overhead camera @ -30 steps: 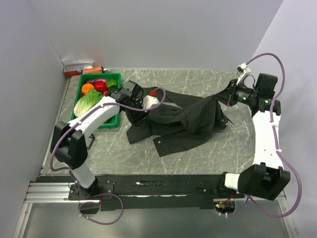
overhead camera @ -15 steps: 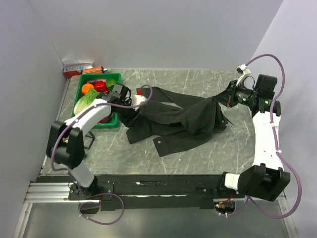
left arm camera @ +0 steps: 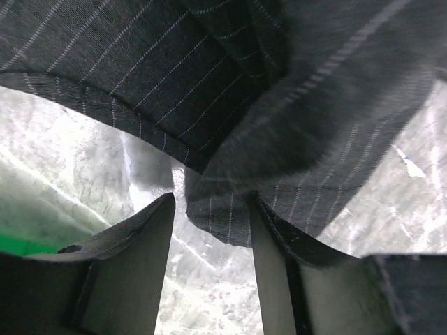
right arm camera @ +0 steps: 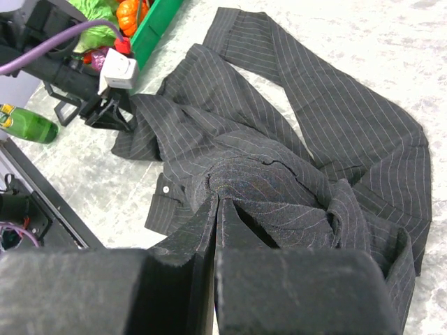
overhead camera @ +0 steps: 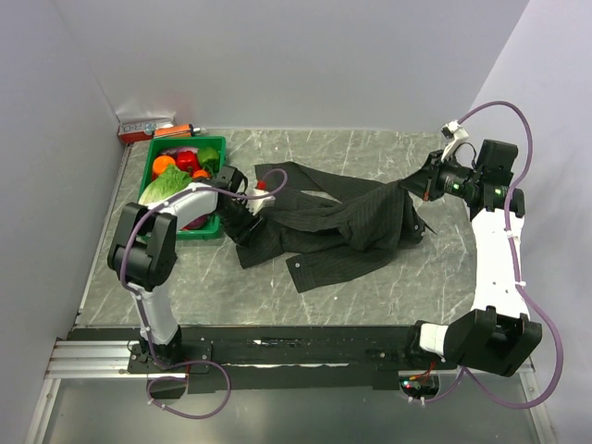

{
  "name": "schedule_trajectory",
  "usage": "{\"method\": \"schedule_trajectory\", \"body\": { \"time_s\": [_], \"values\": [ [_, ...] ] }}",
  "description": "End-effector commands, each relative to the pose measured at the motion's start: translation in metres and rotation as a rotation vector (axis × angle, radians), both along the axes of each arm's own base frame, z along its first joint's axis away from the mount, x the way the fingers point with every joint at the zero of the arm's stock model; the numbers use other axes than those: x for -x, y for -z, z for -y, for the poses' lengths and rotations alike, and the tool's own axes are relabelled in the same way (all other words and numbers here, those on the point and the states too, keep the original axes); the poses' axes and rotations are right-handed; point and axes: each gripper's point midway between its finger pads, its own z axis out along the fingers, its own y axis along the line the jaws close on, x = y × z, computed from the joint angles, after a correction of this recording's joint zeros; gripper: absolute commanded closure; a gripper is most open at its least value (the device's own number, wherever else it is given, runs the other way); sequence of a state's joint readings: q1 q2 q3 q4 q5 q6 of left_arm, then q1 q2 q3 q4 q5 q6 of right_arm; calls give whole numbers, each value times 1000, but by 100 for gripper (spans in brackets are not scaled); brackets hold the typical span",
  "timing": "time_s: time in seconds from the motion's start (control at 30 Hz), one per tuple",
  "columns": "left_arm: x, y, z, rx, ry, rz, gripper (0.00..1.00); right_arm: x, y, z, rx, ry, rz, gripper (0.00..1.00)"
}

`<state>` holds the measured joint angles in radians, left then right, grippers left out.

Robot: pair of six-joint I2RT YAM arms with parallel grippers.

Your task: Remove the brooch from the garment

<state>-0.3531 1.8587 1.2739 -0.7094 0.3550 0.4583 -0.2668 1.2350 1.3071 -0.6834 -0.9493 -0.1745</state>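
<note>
From above, the garment [overhead camera: 333, 222] lies crumpled across the middle of the grey marbled surface [overhead camera: 351, 148], one sleeve reaching toward the far side. The left pincer [overhead camera: 242, 225] is down at the cloth's left edge, just beside a green basket [overhead camera: 185, 141] of vegetables. The right pincer [overhead camera: 413, 190] is at the cloth's right end, where the fabric is drawn up in a peak to its tips. The brooch cannot be picked out among the folds here

The left wrist camera looks along its own two fingers [left arm camera: 140, 244], which stand apart with bare surface [left arm camera: 70, 153] showing between them, so the left pincer [left arm camera: 211, 202] is open. A pinstriped corner of the garment [left arm camera: 209, 84] hangs into the gap, touching or nearly touching the finger on the right of the picture, apart from the other. No brooch shows on this patch of cloth

The right wrist camera shows the right pincer [right arm camera: 218, 202] closed, its fingers pressed together on a bunched fold of the garment [right arm camera: 335, 125]. From that pinch the cloth fans out, with a long sleeve running toward the top of the picture. A small pale button [right arm camera: 166, 190] sits on a hem at the left. The left pincer [right arm camera: 112, 115] is at the cloth's far corner, next to the basket [right arm camera: 157, 28]. The brooch cannot be made out here either
</note>
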Motion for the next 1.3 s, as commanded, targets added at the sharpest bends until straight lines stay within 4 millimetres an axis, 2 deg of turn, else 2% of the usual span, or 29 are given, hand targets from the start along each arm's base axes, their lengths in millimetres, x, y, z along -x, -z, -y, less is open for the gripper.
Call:
{"method": "schedule_trajectory", "body": {
  "time_s": [0.0,0.17,0.27,0.33,0.67,0.73,0.77,0.87,0.93,0.97,1.03,1.07,1.13,1.17,1.23,1.27],
  "values": [
    [-2,5,-7,1,25,1,48,5,-10,1,15,8,40,100],
    [-3,9,-11,10,25,-23,53,1,-9,4,13,16,34,100],
    [3,9,-7,44,39,-58,66,-2,-7,5,11,19,27,100],
    [7,7,-4,71,44,-77,69,-4,-7,6,11,23,28,100],
    [13,5,4,133,35,-132,68,-8,-4,8,-5,38,15,100],
    [13,7,4,132,38,-135,79,-9,-4,9,-6,39,16,100],
    [10,7,4,127,34,-128,89,-9,-4,9,-6,41,18,100],
    [2,-3,2,128,32,-95,99,-10,-6,10,1,49,25,100],
    [-8,-19,-2,121,25,-53,99,-14,-8,14,6,67,29,100],
    [-24,-37,-2,127,23,1,99,-20,-13,15,-2,76,37,100],
    [-40,-68,-10,126,9,71,99,-27,-21,17,-16,85,52,100],
    [-61,-98,-10,138,3,157,99,-35,-32,19,-26,91,67,100],
    [-81,-136,-20,129,-20,265,99,-46,-46,23,-31,105,92,100],
    [-99,-170,-22,134,-24,365,99,-55,-58,28,-36,126,108,100],
    [-116,-209,-31,96,-39,500,99,-65,-76,35,-46,162,140,100],
    [-125,-240,-34,93,-44,588,99,-70,-92,38,-41,177,179,100]
  ]
}}
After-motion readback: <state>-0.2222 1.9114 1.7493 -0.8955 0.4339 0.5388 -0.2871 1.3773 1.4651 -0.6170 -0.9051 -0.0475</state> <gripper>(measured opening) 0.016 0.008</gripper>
